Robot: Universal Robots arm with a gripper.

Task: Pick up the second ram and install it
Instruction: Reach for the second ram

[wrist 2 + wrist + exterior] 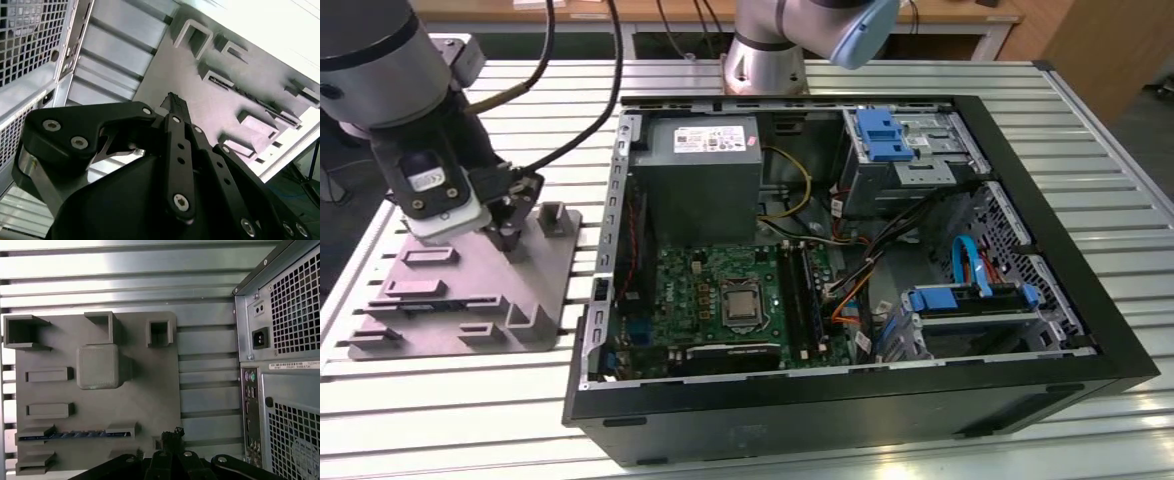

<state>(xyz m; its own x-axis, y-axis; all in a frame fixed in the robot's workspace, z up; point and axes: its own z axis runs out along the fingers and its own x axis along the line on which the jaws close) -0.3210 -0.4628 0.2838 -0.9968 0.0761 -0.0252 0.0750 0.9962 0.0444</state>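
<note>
Second ram in its fixture slot; gripper closed and empty.
Shows the ram lying lengthwise between two low brackets of the grey stepped fixture, untouched. Finds the gripper over that fixture, near the ram's end yet apart from it, fingertips pressed together with nothing between them. Sets fixture and open computer case side by side on the slatted metal table, fixture at the exterior view's left.
</note>
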